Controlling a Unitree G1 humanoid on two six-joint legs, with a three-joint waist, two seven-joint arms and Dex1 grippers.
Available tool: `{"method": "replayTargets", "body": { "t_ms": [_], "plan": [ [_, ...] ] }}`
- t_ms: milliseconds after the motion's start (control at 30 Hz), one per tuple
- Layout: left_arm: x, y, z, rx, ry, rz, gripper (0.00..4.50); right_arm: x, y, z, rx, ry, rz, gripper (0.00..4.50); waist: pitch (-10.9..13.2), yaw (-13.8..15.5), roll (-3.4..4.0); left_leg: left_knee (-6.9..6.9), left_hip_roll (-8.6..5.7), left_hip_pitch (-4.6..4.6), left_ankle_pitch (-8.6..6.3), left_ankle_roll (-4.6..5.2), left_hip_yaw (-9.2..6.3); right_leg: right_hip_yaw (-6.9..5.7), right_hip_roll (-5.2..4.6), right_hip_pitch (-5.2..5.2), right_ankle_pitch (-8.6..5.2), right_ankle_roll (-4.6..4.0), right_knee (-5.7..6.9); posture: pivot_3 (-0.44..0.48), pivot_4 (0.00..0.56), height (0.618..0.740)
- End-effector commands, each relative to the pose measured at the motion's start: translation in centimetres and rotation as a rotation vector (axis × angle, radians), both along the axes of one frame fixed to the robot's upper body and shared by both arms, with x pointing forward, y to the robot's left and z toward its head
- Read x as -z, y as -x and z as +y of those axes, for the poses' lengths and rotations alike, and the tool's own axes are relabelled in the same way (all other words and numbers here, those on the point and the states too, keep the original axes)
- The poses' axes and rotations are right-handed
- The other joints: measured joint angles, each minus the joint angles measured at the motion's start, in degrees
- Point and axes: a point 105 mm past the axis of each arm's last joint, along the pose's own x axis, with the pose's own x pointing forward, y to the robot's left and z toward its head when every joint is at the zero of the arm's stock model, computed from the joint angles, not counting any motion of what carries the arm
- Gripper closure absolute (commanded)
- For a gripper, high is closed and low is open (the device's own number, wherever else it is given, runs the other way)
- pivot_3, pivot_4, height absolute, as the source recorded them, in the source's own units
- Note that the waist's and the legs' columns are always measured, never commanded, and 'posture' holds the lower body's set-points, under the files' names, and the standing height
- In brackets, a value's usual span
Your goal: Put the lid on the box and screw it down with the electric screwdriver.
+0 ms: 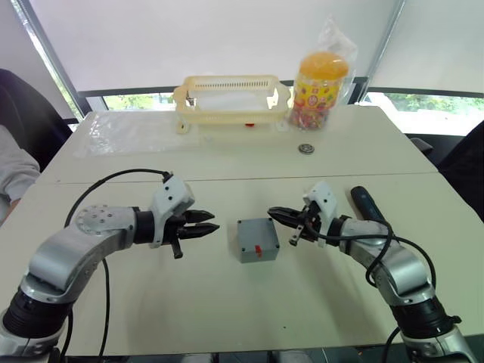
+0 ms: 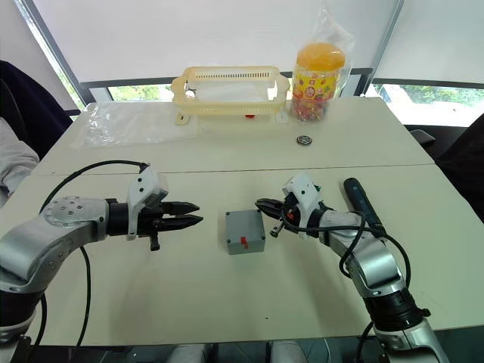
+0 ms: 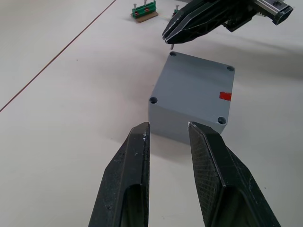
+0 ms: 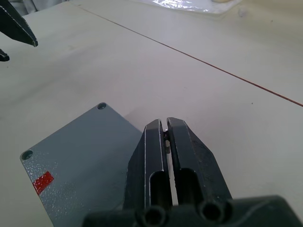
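We take the box [image 1: 258,240] as our landmark: it sits on the cream counter [image 1: 227,302] between the two arms, with the lid [image 3: 196,90] already lying flat on top of it, its four corner holes and a small red mark facing up.

To the box's left hangs the left pincer [image 1: 209,221], apart from the box, its two black fingers [image 3: 128,175] spread a little with nothing between them — released.

On the box's right side, the right pincer [image 1: 274,215] hovers just above the lid's far right corner. Its fingers [image 4: 154,156] are pressed nearly together on a small metal screw [image 3: 171,45], whose tip pokes down toward the corner hole; we cannot tell whether it touches the lid.

The electric screwdriver [image 1: 367,204] lies on the counter well to the right of the box, beyond the right arm, untouched.

Farther back from the box, across the counter's seam, stand a cream plastic basket [image 1: 231,100], a yellow-lidded jar in a clear bag [image 1: 321,91], a sheet of clear plastic [image 1: 128,132] and a small round metal piece [image 1: 305,148]. In the left wrist view a small green bit strip [image 3: 144,10] lies beyond the box — well apart from it.
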Motion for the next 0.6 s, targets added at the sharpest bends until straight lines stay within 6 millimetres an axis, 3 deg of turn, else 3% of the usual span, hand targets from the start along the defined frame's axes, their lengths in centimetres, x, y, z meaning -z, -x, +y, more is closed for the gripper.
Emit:
{"method": "replayTargets", "body": {
  "t_ms": [33, 600],
  "plan": [
    [-0.8, 0.3, -0.5, 0.026, -0.001, -0.042, 3.25, -0.7, 0.1, 0.4, -0.016, -0.012, -0.034, 4.46, 0.0, 0.0, 0.00, 0.00, 0.00, 0.00, 0.00, 0.00, 0.00, 0.00, 0.00, 0.00, 0.00, 0.00, 0.00, 0.000, 0.150, 0.740],
    [-0.4, 0.1, -0.6, 0.025, -0.012, -0.042, 3.25, 0.3, 0.0, 0.5, -0.010, 0.001, -0.013, 4.46, 0.0, 0.0, 0.00, 0.00, 0.00, 0.00, 0.00, 0.00, 0.00, 0.00, 0.00, 0.00, 0.00, 0.00, 0.00, 0.000, 0.150, 0.740]
  ]
}}
